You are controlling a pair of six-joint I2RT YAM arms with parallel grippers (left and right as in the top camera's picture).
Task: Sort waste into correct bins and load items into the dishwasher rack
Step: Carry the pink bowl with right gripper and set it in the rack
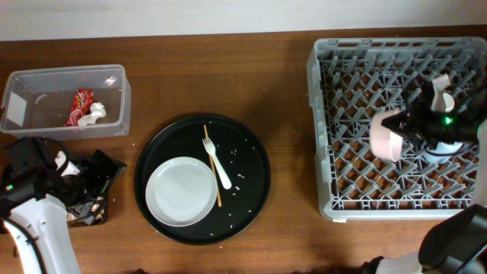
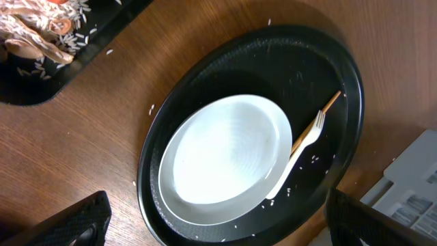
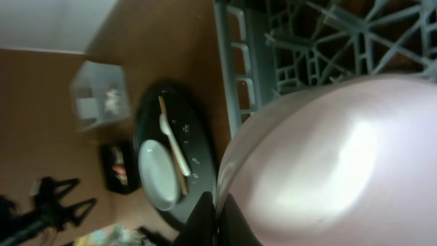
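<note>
Right jaws are pinched on the rim of the pale pink bowl, tipped sideways over the rack; catch a peg going down and it could twist loose or land crooked. Left jaws hang wide open, empty, by the black tray. Print on the red wrapper in the tub is unreadable.

Robot lab, wooden table, dishwasher rack

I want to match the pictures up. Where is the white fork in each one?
Overhead: the white fork lies near the middle, just right of the white plate.
Left wrist: fork right of centre, beside the plate's edge.
Right wrist: fork left of centre, small.
Shared landmark: round black tray beneath it.
</note>
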